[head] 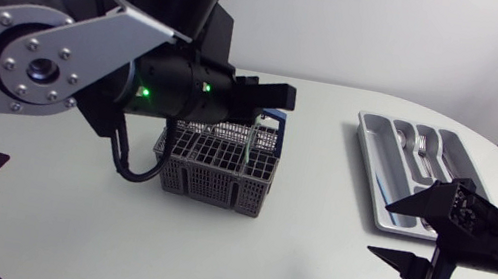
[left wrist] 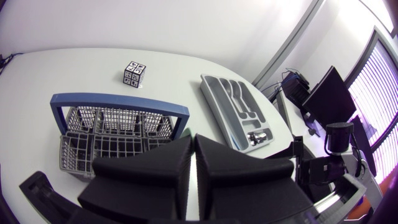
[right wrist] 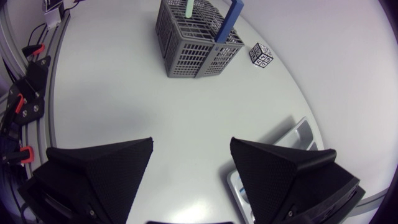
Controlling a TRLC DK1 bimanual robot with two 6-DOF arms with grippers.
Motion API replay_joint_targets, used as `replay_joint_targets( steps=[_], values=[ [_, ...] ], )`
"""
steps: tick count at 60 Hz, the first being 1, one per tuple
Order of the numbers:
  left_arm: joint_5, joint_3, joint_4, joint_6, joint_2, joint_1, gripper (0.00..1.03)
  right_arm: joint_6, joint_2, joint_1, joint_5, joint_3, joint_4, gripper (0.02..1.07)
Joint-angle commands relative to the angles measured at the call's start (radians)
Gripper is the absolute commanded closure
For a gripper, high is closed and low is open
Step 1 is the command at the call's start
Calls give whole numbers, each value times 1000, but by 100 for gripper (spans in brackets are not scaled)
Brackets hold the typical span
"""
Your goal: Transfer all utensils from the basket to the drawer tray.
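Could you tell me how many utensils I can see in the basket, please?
0: the left pincer holds a pale green utensil above the grey mesh basket with a blue handle; others may lie hidden inside.

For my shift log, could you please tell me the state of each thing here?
basket: upright, handle raised, green-handled utensil held above it.
drawer tray: flat, holds some cutlery.
left pincer: shut, holding the green-handled utensil.
right pincer: open, empty.

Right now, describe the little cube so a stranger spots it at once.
On the white table, find the grey wire basket with the blue handle. Beside it, not touching, stands a small cube, the only thing patterned in black-and-white squares.
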Motion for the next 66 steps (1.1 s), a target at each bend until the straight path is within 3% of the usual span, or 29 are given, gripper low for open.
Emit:
replay_joint_targets(
  steps=[1,11,27,35,51,66],
  values=[
    [6,31,-5,-28,-24,-5,99,83,7,26,-25,38,-9,17],
    [18,28,-5,-45,-44,1,99,188,29,69,-67,76,-9,17],
    [127,15,-14,-65,-83,13,99,299,67,166,-119,140,-5,17],
    [204,-7,-15,-63,-93,1,99,343,89,218,-151,160,4,17],
    [267,-50,-15,-37,-106,-74,99,408,142,290,-212,179,55,17],
    [393,-71,-38,-37,-107,-77,99,428,184,329,-278,200,63,18]
  ],
)
